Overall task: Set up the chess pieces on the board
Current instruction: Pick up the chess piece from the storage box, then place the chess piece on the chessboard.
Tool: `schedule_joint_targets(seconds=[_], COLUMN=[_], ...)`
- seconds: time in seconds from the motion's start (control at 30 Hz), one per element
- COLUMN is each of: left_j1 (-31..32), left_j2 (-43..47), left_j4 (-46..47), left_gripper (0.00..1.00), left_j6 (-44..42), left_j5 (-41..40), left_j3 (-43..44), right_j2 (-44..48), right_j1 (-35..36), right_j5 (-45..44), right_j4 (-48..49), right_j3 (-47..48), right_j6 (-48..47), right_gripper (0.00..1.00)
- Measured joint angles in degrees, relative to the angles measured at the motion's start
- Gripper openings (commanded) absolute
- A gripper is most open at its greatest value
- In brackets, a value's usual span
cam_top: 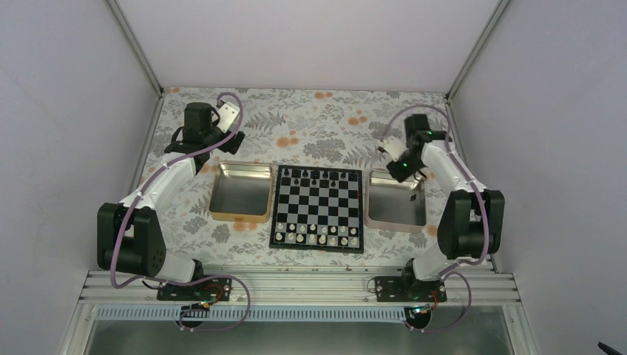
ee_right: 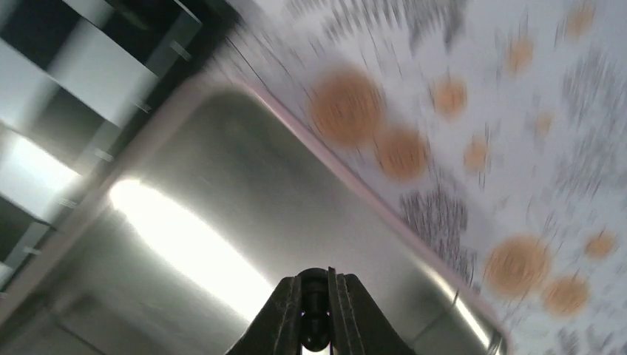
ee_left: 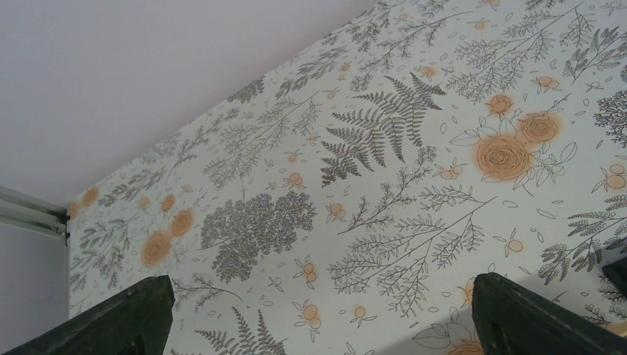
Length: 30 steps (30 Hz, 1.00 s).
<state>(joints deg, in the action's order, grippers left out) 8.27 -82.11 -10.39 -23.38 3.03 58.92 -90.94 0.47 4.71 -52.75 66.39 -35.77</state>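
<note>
The board lies in the middle of the table. Black chess pieces stand along its far row, and small white pieces fill its two near rows. My right gripper is shut on one tiny black chess piece, held well above the floor of the silver tray. In the top view the right gripper hangs over that tray's far left corner. One more black piece lies in the silver tray. Over the flowered cloth at the far left, my left gripper stands wide open and holds nothing.
A gold tray lies left of the board, right beside it, and the silver tray sits close on its right. The left arm reaches to the far left of the table. Walls close in the table on three sides.
</note>
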Motion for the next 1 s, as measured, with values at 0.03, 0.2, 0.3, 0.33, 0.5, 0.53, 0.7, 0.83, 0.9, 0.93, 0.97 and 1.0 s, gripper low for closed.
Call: schedule_joint_targets(seconds=[0.03,0.2,0.3,0.33,0.5,0.53,0.7,0.83,0.9,0.93,0.97,1.0], left_j1=[0.00,0.00,0.00,0.00,0.00,0.00,0.00,0.00,0.00,0.00,0.00,0.00], left_j2=[0.00,0.00,0.00,0.00,0.00,0.00,0.00,0.00,0.00,0.00,0.00,0.00], left_j4=[0.00,0.02,0.00,0.02,0.00,0.00,0.00,0.00,0.00,0.00,0.00,0.00], left_gripper=[1.00,1.00,1.00,1.00,1.00,1.00,1.00,1.00,1.00,1.00,1.00,1.00], left_j6=[0.00,0.00,0.00,0.00,0.00,0.00,0.02,0.00,0.02,0.00,0.00,0.02], left_j5=[0.02,0.02,0.02,0.00,0.00,0.00,-0.02,-0.02,-0.02,-0.02,-0.02,-0.02], left_j3=[-0.02,0.00,-0.02,-0.02,-0.02,-0.02,-0.02,-0.02,-0.02,0.00,-0.02,0.00], right_j2=[0.35,-0.26,-3.21,-4.44,-11.65,-12.59,-14.38,-14.99,-15.74,-16.17,-16.61,-16.98], right_j1=[2.45,13.57,19.30,20.17,22.21,22.49,23.47,23.89,23.93,23.96,23.96,23.96], right_j5=[0.15,2.32,3.54,3.80,4.96,5.22,5.95,6.71,6.80,6.80,6.78,6.78], right_j4=[-0.68,-3.41,-3.61,-3.39,-2.78,-2.40,-1.09,0.13,0.52,0.59,0.63,0.68], right_j3=[1.92,10.01,12.13,12.31,12.22,12.07,11.32,11.32,11.32,11.32,11.32,11.32], right_j6=[0.46,2.69,3.32,3.37,3.52,3.50,3.48,3.48,3.48,3.45,3.45,3.43], right_gripper=[0.11,0.11,0.12,0.11,0.12,0.12,0.13,0.13,0.13,0.13,0.13,0.13])
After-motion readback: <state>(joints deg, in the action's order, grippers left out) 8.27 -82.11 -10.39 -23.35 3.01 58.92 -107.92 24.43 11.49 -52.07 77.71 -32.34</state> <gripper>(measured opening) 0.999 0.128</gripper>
